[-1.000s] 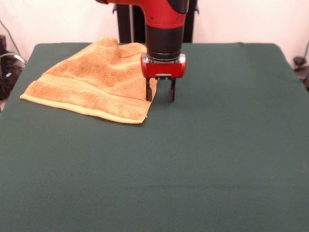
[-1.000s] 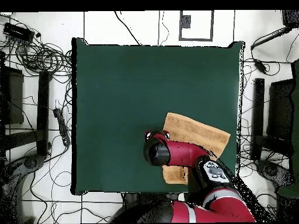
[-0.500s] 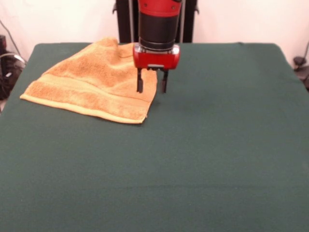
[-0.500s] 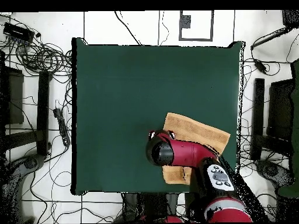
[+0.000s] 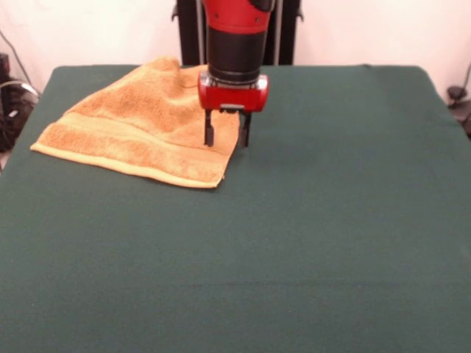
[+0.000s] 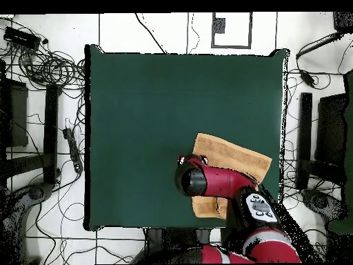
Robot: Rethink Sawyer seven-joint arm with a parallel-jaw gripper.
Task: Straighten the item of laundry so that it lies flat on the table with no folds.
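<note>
The golden-orange towel (image 5: 140,125) lies folded over at the far left of the green table (image 5: 294,235) in the front view, its far part bunched up. My gripper (image 5: 225,137) hangs open over the towel's right edge, one finger (image 5: 209,134) over the cloth and the other at its edge, holding nothing. In the overhead view the towel (image 6: 231,155) shows near the table's right edge, partly hidden by my arm (image 6: 214,181); the gripper itself is hidden under the wrist.
The towel's woven band (image 5: 132,136) runs along its near side. Cables and stands (image 6: 48,69) lie on the floor round the table (image 6: 158,103). The robot's pedestal (image 5: 191,29) stands behind the table's far edge.
My gripper has moved left in the front view, from just off the towel's right edge to over that edge, and stays open. The towel has not moved.
</note>
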